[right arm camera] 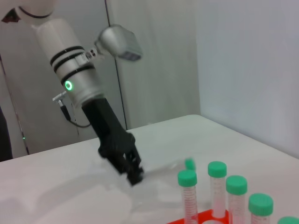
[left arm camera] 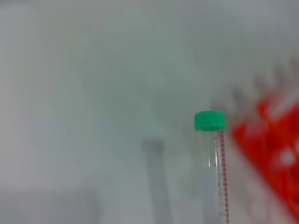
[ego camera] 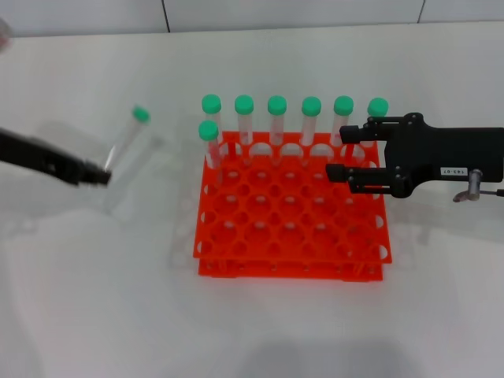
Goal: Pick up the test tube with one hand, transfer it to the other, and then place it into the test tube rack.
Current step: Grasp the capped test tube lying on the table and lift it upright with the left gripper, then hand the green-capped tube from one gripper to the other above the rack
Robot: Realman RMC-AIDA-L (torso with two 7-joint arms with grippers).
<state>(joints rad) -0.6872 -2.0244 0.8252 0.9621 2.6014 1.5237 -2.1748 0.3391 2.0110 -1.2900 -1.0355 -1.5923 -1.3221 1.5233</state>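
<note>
To the left of the rack, clear of the tabletop, the unlabelled black two-finger left gripper (ego camera: 101, 176) is clenched on the lower end of a slim clear plastic test tube with a round green screw cap (ego camera: 131, 135). The tube leans up and away from the fingers, cap end farthest from the jaws. It's smeared in the head view, but the left wrist view shows cap and printed scale plainly (left arm camera: 211, 140), w/ nothing under it but white table (ego camera: 260, 331). In the right wrist view the same gripper hangs off its silver wrist w/ a green light (right arm camera: 69, 85).

Over the rack's right side, the black right gripper w/ a small white printed label (ego camera: 343, 153) waits, fingers spread apart and holding nothing, tips pointing across toward the left arm. The two grippers are well apart, w/ the rack's width between them.

Below it sits the bright orange-red plastic two-tier test tube rack w/ a grid of round holes (ego camera: 291, 260). Seven other green-capped tubes (ego camera: 277, 118) stand upright in it: six along the back row, one in the next row at the left. Most holes are free.

Progress, as I read it: the pick-up is done, approx. a third of the job. The handover to the right gripper isn't done yet, nor the placing into a free hole.
</note>
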